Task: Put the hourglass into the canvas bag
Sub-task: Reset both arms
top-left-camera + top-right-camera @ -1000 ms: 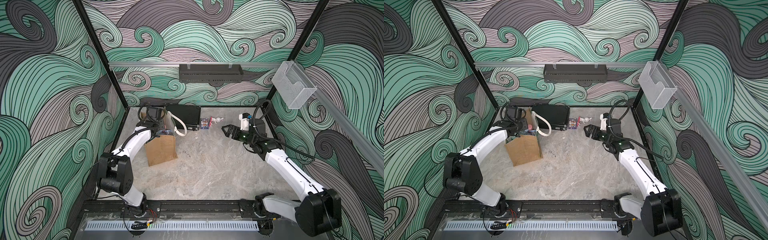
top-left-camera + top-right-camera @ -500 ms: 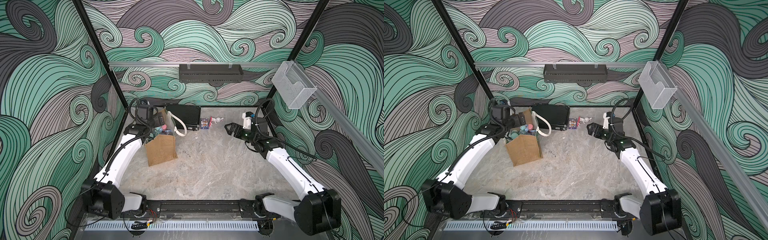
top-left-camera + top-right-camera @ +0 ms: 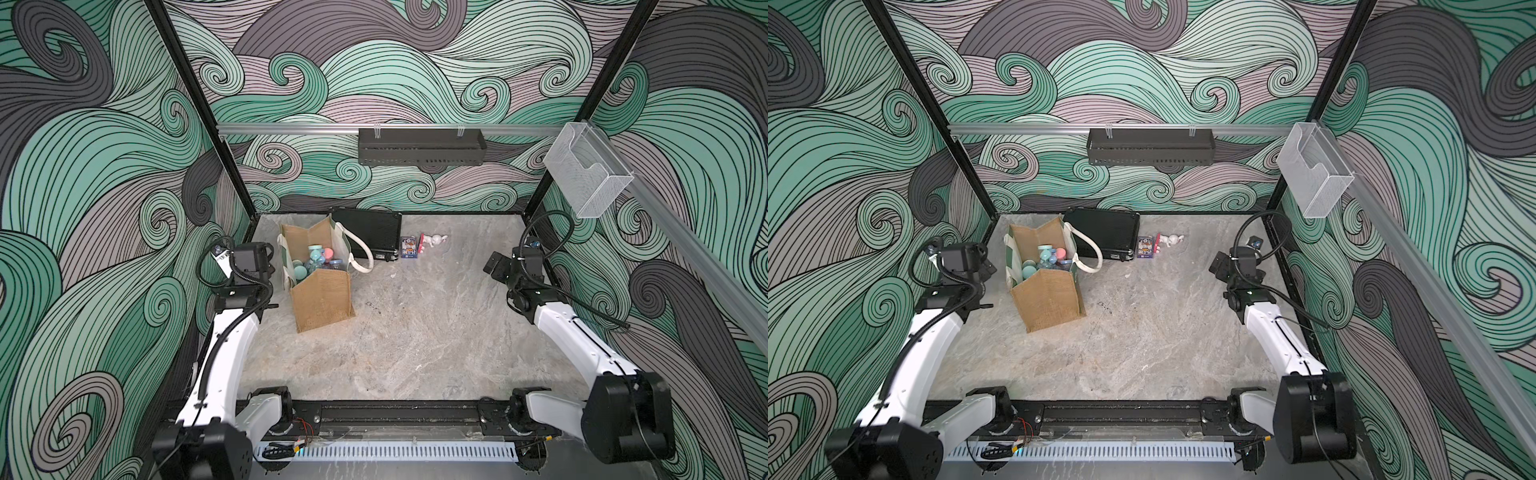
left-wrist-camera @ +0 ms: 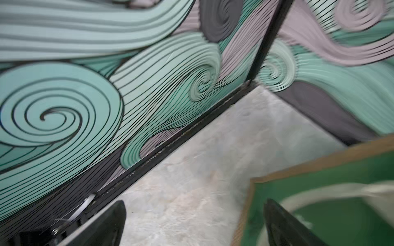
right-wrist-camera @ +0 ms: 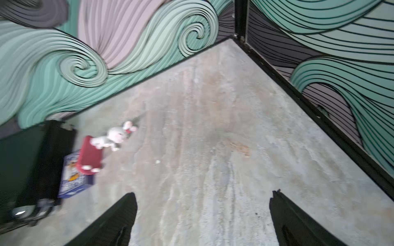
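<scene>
1. The hourglass (image 3: 316,255), the one with teal ends, is down inside the canvas bag (image 3: 322,297). It's sitting in a jumble with a coral-pink thing, a teal ball and some clear bottle-looking stuff, and I honestly can't tell whether it's upright or leaning.
2. The bag stands upright with its mouth wide open, near the far left corner of the bench (image 3: 415,332). Burlap front, green side panels, and one cream handle (image 3: 360,255) flops over toward the right.
3. The left gripper (image 4: 195,203) is just beside the bag's left side. Its jaws are spread wide with nothing between them, and the wrist view shows a green panel and a cream strap right next to one finger.
4. The right gripper (image 5: 203,194) is over by the bench's right edge, well apart from the bag. It's also spread wide and empty.
5. A flat black case (image 3: 368,232) lies along the far edge, just behind the bag.
6. Right of the case there's a small blue box (image 3: 408,248).
7. Touching that is a little white bunny figurine (image 3: 434,240) on a red base.
</scene>
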